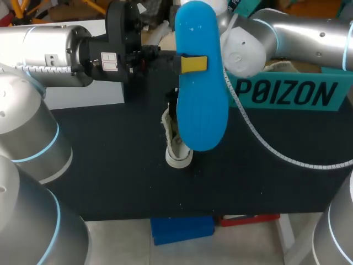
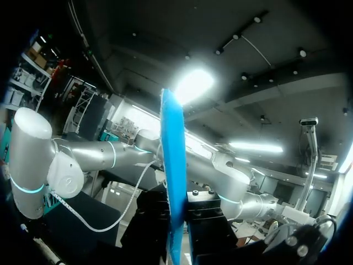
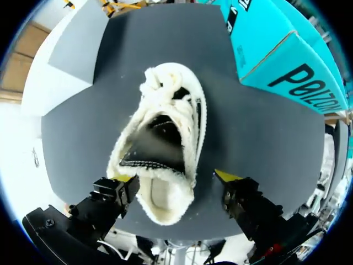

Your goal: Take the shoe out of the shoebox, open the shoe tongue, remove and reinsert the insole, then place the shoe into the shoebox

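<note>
My left gripper (image 1: 193,63) is shut on a bright blue insole (image 1: 201,83), held high over the middle of the table. In the left wrist view the insole (image 2: 172,165) stands edge-on between that gripper's (image 2: 177,232) black fingers. Under it a white fleecy shoe (image 1: 177,146) sits on the black table, partly hidden. In the right wrist view the shoe (image 3: 165,138) lies with its mouth wide open. My right gripper (image 3: 174,176) is open, its yellow tips on either side of the heel. In the head view the insole hides that gripper.
The teal shoebox (image 1: 292,91) stands at the back right, beside my right arm, and shows ahead of the right gripper as shoebox (image 3: 276,55). A white board (image 1: 88,94) lies at the back left. The table's front edge (image 1: 193,212) runs well below the shoe.
</note>
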Available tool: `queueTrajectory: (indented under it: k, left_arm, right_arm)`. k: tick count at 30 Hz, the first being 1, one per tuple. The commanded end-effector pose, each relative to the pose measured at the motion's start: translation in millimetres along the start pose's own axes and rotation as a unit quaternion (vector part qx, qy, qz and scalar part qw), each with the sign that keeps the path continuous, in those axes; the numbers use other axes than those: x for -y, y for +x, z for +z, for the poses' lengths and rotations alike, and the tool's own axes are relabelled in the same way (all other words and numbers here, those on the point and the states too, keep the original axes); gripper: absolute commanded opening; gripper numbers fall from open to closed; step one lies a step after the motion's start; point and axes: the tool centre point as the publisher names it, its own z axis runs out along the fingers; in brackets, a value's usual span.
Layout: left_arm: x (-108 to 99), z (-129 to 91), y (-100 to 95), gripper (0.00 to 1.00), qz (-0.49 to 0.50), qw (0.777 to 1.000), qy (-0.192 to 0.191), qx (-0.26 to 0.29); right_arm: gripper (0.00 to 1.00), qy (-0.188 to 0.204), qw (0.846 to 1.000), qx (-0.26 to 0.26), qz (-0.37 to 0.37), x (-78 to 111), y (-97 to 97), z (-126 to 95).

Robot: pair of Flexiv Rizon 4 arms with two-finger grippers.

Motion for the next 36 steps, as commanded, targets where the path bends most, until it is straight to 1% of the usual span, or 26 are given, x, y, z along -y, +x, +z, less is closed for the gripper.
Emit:
queueTrajectory:
  k: [1, 3, 4, 5, 23, 25, 26, 28, 29, 32, 35, 36]
  left_arm:
    - [-0.4, 0.5, 0.5, 0.0, -0.001, 1.0, -0.001, 0.002]
    - [-0.4, 0.5, 0.5, 0.0, -0.001, 1.0, -0.001, 0.002]
    - [-0.4, 0.5, 0.5, 0.0, -0.001, 1.0, -0.001, 0.002]
    - [-0.4, 0.5, 0.5, 0.0, -0.001, 1.0, -0.001, 0.002]
    - [-0.4, 0.5, 0.5, 0.0, -0.001, 1.0, -0.001, 0.002]
    - [-0.4, 0.5, 0.5, 0.0, -0.001, 1.0, -0.001, 0.002]
    - [-0.4, 0.5, 0.5, 0.0, -0.001, 1.0, -0.001, 0.002]
    - [-0.4, 0.5, 0.5, 0.0, -0.001, 1.0, -0.001, 0.002]
    - [-0.4, 0.5, 0.5, 0.0, -0.001, 1.0, -0.001, 0.002]
    - [-0.4, 0.5, 0.5, 0.0, -0.001, 1.0, -0.001, 0.002]
    - [-0.4, 0.5, 0.5, 0.0, -0.001, 1.0, -0.001, 0.002]
    - [-0.4, 0.5, 0.5, 0.0, -0.001, 1.0, -0.001, 0.002]
  right_arm:
    - [1.0, -0.023, 0.991, -0.128, -0.02, 16.1, -21.3, -36.9]
    - [1.0, -0.034, 0.979, -0.197, -0.042, 18.9, -17.5, -50.3]
    - [1.0, -0.044, 0.973, -0.219, -0.058, 20.6, -14.7, -58.1]
    - [1.0, -0.05, 0.972, -0.216, -0.074, 22.5, -11.0, -66.1]
    - [1.0, -0.05, 0.972, -0.216, -0.074, 22.5, -11.0, -66.1]
    - [1.0, -0.05, 0.966, -0.247, -0.063, 29.9, -16.2, -72.0]
    - [1.0, -0.053, 0.959, -0.271, -0.06, 32.2, -17.5, -75.6]
    - [1.0, -0.058, 0.946, -0.313, -0.055, 32.3, -20.5, -83.1]
    - [1.0, -0.06, 0.944, -0.319, -0.055, 32.4, -20.5, -85.1]
    - [1.0, -0.068, 0.921, -0.38, -0.054, 33.8, -17.4, -97.9]
    - [1.0, -0.071, 0.913, -0.398, -0.051, 35.5, -14.3, -104.3]
    - [1.0, -0.071, 0.906, -0.415, -0.047, 35.6, -13.9, -106.6]
